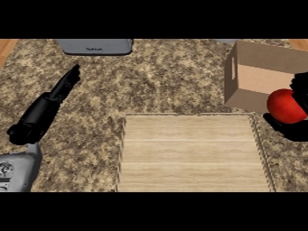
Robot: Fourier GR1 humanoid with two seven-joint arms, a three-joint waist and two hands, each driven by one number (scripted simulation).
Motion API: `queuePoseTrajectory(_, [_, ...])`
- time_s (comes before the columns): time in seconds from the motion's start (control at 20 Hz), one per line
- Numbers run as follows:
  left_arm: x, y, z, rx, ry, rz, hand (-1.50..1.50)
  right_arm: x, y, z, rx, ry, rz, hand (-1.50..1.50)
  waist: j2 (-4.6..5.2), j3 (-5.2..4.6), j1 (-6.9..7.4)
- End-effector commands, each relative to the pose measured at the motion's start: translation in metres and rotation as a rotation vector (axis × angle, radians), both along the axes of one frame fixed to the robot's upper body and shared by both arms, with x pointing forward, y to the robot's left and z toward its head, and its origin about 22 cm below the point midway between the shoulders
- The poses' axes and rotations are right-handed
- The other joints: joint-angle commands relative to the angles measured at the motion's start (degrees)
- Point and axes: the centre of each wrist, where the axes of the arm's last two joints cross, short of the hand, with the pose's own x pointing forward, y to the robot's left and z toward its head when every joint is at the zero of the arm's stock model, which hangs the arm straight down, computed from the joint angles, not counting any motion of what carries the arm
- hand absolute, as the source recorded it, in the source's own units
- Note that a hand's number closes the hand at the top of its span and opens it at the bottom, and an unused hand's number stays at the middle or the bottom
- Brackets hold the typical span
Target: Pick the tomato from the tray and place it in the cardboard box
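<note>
Right robot hand [307, 131] is showing at the view's right edge, its fingers and thumb curling round the tomato [287, 106] and clamping it between them. The tomato is sitting in that grip, off the wooden tray [189, 153], just beyond the tray's far right corner, and overlapping the near wall of the cardboard box [261, 72]. Whether it is touching the box cannot be told.

The box is standing on the speckled stone worktop [163, 85], open side showing, just beyond the tray's far right corner.

Left robot hand [43, 110] is lying at the view's left, fingers straight and together, pointing away across the worktop, holding nothing.

A grey appliance [95, 46] is sitting at the far edge.
</note>
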Motion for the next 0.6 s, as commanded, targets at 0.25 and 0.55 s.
queuePoseTrajectory(0.25, [0.005,-0.006,-0.009,-0.017,0.000,-0.025,0.00,0.075,-0.046,0.034,-0.104,-0.006,-0.177,1.50,0.29,0.05,0.90])
queuePoseTrajectory(0.55, [-0.001,-0.012,0.004,0.009,-0.004,-0.039,0.00,0.084,-0.090,0.016,-0.310,0.298,-0.183,1.50,0.38,0.08,1.63])
